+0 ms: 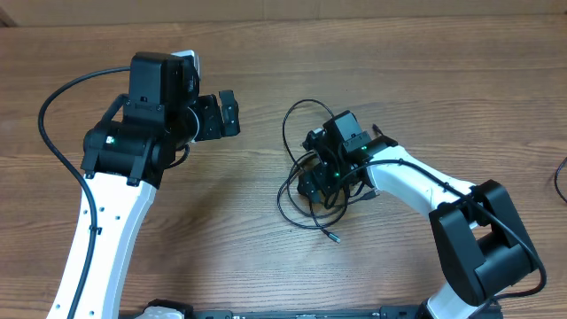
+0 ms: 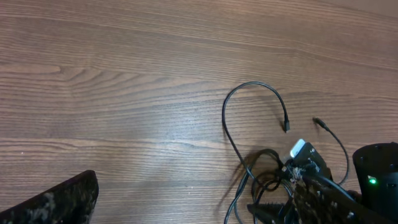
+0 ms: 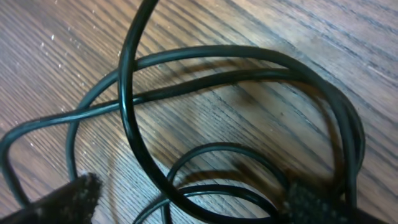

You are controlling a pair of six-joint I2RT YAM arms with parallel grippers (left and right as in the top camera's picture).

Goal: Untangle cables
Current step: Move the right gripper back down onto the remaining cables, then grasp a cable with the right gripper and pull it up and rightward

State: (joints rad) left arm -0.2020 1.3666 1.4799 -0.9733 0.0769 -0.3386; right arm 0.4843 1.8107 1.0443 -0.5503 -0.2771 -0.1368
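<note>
Reaching down, the right gripper (image 3: 193,202) had its fingers spread either side of the cables (image 3: 124,93), nothing pinched. Left gripper (image 1: 219,115) hung spread and empty, well apart to the left. I judged the task barely begun: one tangle, all looped together mid-table (image 1: 266,53). Count: two grippers, at least three free plug ends (image 2: 286,126) seen; number of cords unclear

1. We find no text, brand, number or sign that can be read in any of the three views.
2. The small white patch (image 2: 298,149) beside the thin black cables (image 2: 249,87) is too small for us to make out any lettering on it.
</note>
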